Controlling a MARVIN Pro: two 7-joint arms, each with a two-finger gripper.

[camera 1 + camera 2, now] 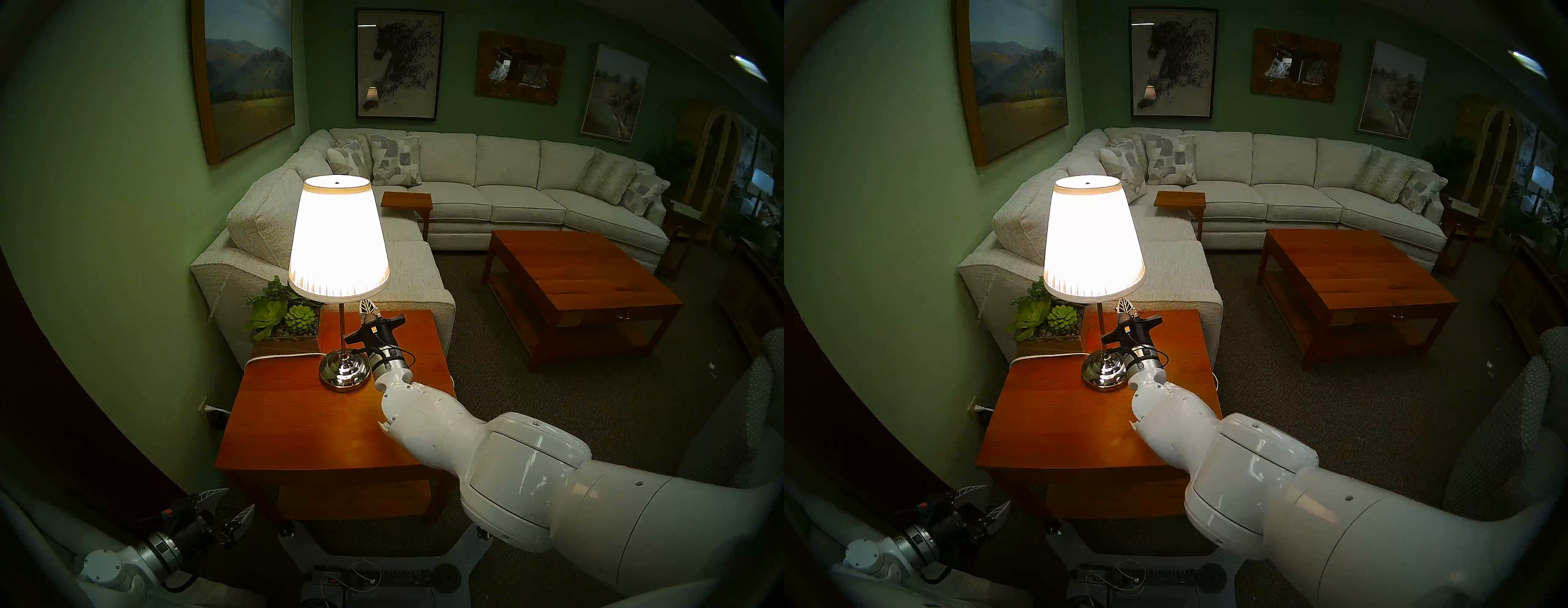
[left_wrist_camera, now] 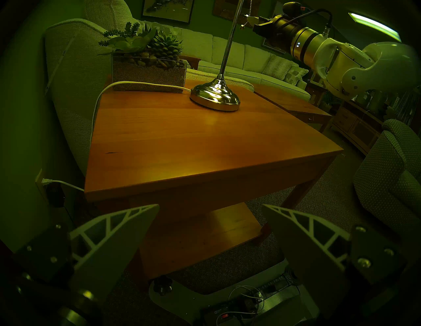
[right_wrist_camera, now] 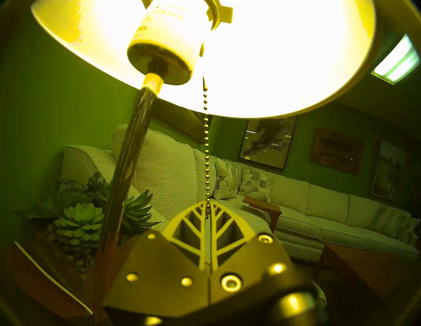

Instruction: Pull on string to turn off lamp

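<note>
The lamp is lit and stands on the back of a wooden side table. It has a white pleated shade, a chrome pole and a domed chrome base. The thin beaded pull chain hangs from the socket under the shade and runs down between the closed fingers of my right gripper. My right gripper sits just right of the pole, below the shade's rim, shut on the chain. My left gripper is open and empty, low at the table's front left corner.
A glass planter with succulents stands left of the lamp. The white power cord runs off the table's left edge to a wall socket. A sofa arm is right behind the table. A coffee table and an armchair are to the right.
</note>
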